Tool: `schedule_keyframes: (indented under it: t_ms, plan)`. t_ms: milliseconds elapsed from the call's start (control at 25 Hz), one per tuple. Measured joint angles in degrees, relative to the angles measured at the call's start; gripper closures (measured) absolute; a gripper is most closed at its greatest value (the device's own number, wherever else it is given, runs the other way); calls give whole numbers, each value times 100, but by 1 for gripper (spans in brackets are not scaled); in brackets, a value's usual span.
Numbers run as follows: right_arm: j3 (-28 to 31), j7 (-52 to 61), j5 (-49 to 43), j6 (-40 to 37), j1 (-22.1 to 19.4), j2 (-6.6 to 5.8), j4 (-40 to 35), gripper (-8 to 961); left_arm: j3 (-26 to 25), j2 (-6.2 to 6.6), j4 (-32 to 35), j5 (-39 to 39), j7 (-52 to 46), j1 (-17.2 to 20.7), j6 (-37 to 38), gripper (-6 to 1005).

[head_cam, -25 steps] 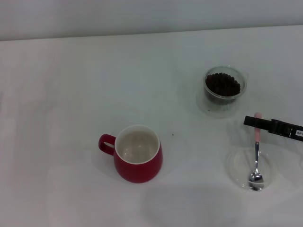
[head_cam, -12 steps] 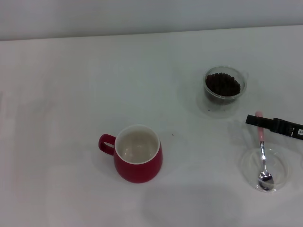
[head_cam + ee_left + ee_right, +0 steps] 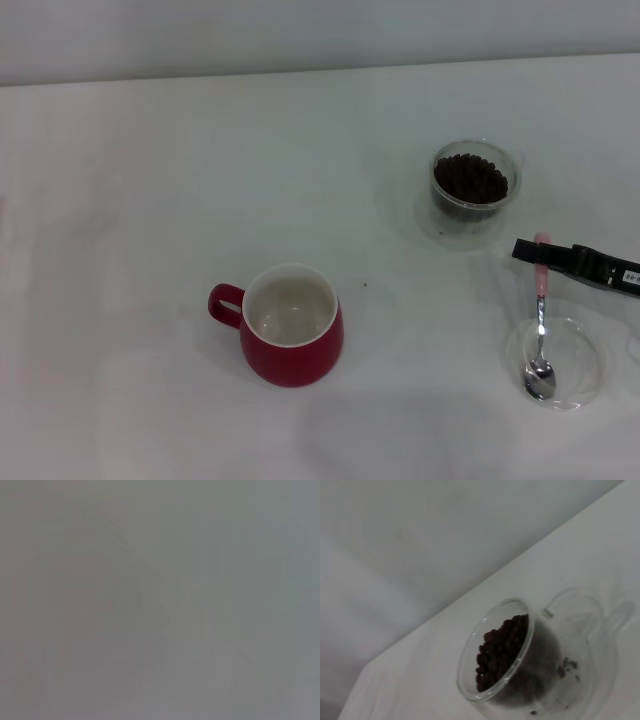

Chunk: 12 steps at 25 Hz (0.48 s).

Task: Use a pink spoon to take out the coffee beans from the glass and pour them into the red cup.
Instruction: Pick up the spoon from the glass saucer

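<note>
A: Clear dish (image 3: 590,375) nearest, low on right; spoon (image 3: 540,330) bowl resting in it, handle rising away twd right gripper (image 3: 545,253).
B: Grip state?
A: Looks pinched on pink handle tip, black fingers (image 3: 528,251) across it; closed on it, judging by head view. Thin hold, near very end.
B: Risk?
A: Could pivot or slip when lifted, w/ metal end heavy. Could also drag dish along if bowl catches rim.
B: Cup?
A: Red cup (image 3: 290,325) mid-table, well left, inside bare. Long carry = beans spilling if spoon tilts.
B: Farther?
A: Glass (image 3: 473,187) beyond gripper, beans (image 3: 470,177) heaped near rim; wide mouth, but clumsy dip may tip it. Left gripper not seen; its wrist view blank.
</note>
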Motion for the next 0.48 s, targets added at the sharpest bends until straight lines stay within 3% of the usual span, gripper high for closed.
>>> schedule_keyframes:
  t_ms: [280, 480]
  plan:
    - [68, -3, 11, -103, -26, 14, -117, 805, 0, 0, 4, 0, 0, 8, -7, 198]
    - [350, -14, 12, -192, -82, -57, -117, 805, 0, -1, 7, 0, 0, 13, -9, 198]
